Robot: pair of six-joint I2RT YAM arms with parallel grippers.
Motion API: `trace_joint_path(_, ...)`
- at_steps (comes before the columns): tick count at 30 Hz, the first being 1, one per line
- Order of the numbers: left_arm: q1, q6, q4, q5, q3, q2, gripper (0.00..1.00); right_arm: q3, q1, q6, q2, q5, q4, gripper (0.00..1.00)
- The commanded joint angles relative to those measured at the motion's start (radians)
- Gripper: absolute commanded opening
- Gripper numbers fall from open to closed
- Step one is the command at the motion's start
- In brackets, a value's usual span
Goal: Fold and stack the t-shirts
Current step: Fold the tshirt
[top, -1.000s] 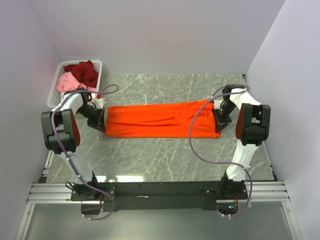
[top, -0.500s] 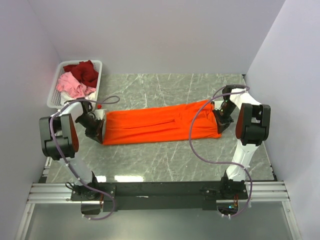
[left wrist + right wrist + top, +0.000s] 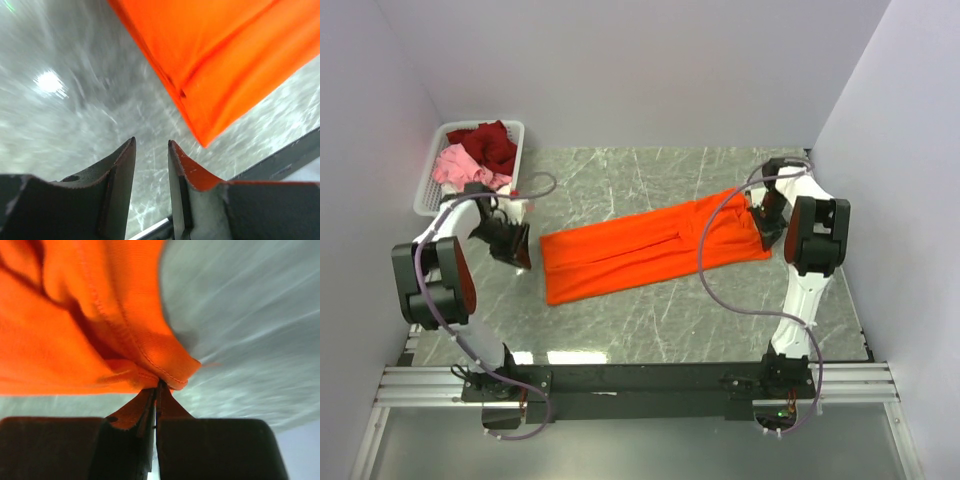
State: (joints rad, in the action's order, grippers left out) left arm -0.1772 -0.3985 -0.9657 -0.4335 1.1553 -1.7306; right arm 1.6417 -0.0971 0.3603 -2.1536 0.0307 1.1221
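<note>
You are pinching the far-right end of the orange t-shirt [image 3: 640,250] in the clenched right gripper [image 3: 157,384], while the left gripper [image 3: 151,145] is hovering parted and empty just beside its near-left corner, the long strip slanting across the table [image 3: 620,330] between them.

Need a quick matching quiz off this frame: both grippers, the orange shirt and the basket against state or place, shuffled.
Things:
1. left gripper
2. right gripper
3. orange t-shirt
4. white basket

States or places:
a. pinched shut on an orange hem
b. far left by the wall, holding a dark red shirt and a pink shirt
c. jaws apart, nothing between them
d. lying long and slanted across the table

Pairs: 1-c, 2-a, 3-d, 4-b
</note>
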Motion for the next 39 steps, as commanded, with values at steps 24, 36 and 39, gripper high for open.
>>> trace_joint_path(24, 0.490, -0.158, 0.332, 0.064, 0.152, -0.089, 0.30, 0.366, 0.030, -0.049, 0.104, -0.208, -0.354, 0.63)
trace_joint_path(36, 0.574, -0.220, 0.305, 0.205, 0.018, -0.152, 0.12, 0.155, 0.031, -0.098, 0.210, 0.090, -0.199, 0.13)
trace_joint_path(39, 0.594, -0.203, 0.286, 0.222, -0.105, -0.078, 0.09, 0.147, 0.033, -0.089, 0.205, 0.109, -0.186, 0.09)
